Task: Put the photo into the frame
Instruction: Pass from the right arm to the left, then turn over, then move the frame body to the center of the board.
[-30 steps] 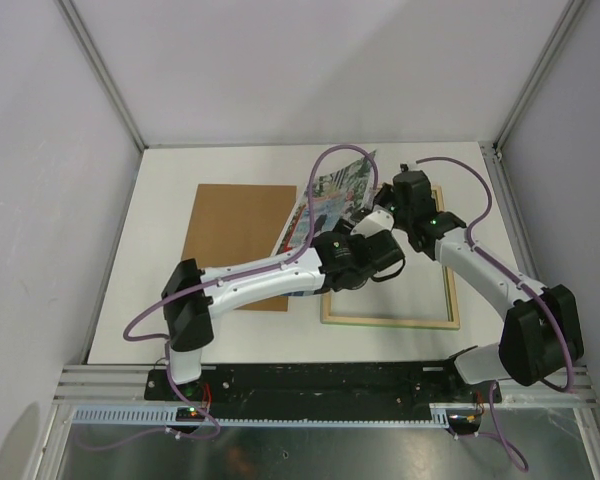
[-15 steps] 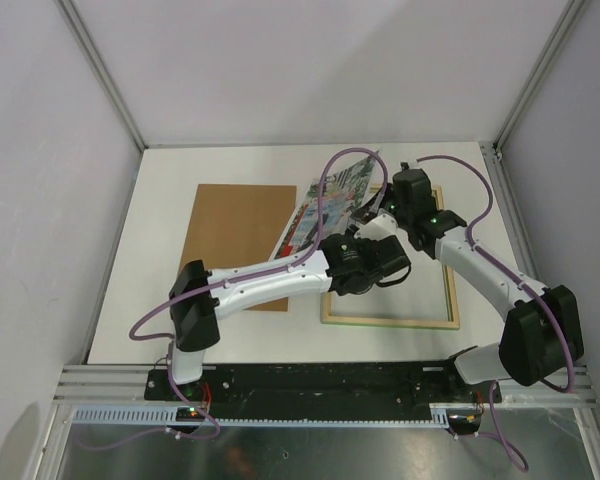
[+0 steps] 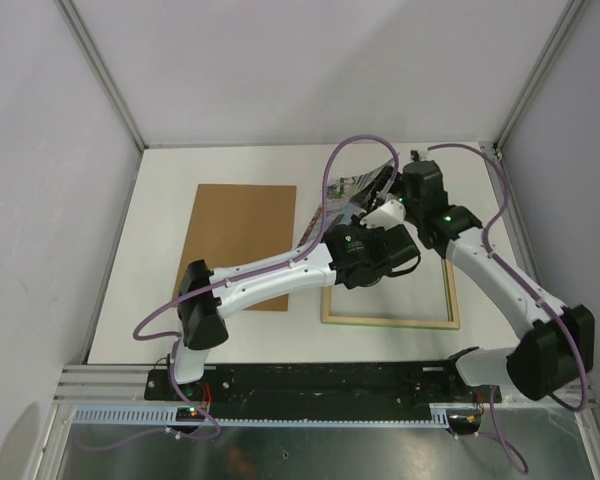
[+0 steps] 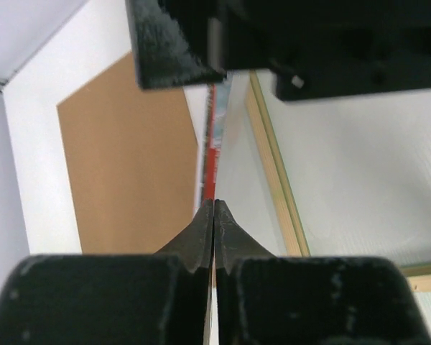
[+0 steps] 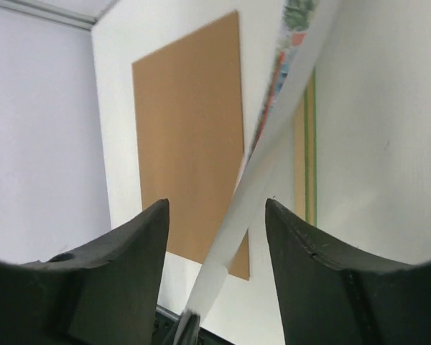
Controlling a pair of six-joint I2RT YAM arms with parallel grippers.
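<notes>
The photo stands almost on edge above the frame's left side, its colour face turned left. My left gripper is shut on its lower edge. In the left wrist view the jaws pinch the thin sheet, and a red strip of the photo runs away from them. My right gripper is open at the photo's upper part. The photo's white back passes loosely between the right gripper's spread fingers. The frame lies flat on the table, pale wood up, with a green edge.
A plain brown backing board lies flat left of the frame, also seen in the left wrist view and the right wrist view. The two arms cross closely over the frame's upper left corner. Walls enclose the white table.
My left gripper has shut on the photo's lower edge and my right gripper has opened and let go. The photo has tipped from slanted to nearly upright.
</notes>
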